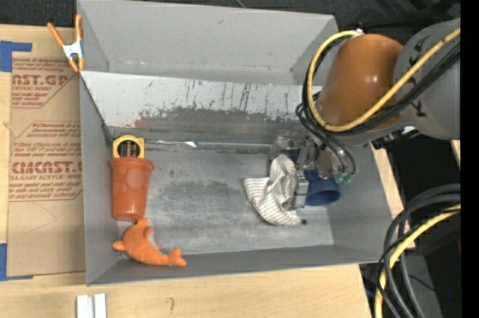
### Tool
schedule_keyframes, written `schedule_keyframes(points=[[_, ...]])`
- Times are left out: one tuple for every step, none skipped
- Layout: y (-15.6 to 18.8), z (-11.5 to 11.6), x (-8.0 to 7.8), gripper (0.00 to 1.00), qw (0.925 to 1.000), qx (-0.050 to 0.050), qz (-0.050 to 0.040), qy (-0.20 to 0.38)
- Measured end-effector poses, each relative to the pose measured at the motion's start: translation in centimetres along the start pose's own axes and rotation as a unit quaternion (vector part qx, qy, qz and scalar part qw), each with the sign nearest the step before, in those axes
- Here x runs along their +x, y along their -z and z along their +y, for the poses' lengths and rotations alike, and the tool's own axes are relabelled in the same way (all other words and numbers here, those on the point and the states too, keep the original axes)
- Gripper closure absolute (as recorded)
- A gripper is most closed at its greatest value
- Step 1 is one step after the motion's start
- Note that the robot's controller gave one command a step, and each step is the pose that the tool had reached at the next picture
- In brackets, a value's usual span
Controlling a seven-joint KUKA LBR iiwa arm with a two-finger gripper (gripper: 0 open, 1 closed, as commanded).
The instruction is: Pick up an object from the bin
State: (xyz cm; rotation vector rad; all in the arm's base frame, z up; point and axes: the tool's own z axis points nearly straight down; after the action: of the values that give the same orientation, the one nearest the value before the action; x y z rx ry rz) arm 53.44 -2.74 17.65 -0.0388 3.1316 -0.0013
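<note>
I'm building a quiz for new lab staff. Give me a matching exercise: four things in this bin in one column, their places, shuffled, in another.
1 orange cup
2 orange fish toy
3 striped cloth
4 blue object

A just right of the cloth
B lower-left corner of the bin
C crumpled beside the gripper
D by the left wall, above the fish toy

Pairs: 1-D, 2-B, 3-C, 4-A

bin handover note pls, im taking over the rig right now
End effector: low at the right of the bin, right at a crumpled grey-and-white striped cloth; open or shut cannot be told.
Things: a blue object lies right of the cloth. On the left are an orange cup, a yellow item and an orange dolphin toy.
Done: the approach.
Left: a clear grasp and the lift out.
</note>
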Motion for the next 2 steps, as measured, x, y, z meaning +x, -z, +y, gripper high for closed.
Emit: schedule_keyframes(points=[[-1.5, 0.1, 0.1, 0.0, 1.0, 0.0, 0.0015, 0.004], [-3.4, -0.4, 0.8, 0.0, 0.9999, -0.001, 0.0077, 0.014]])
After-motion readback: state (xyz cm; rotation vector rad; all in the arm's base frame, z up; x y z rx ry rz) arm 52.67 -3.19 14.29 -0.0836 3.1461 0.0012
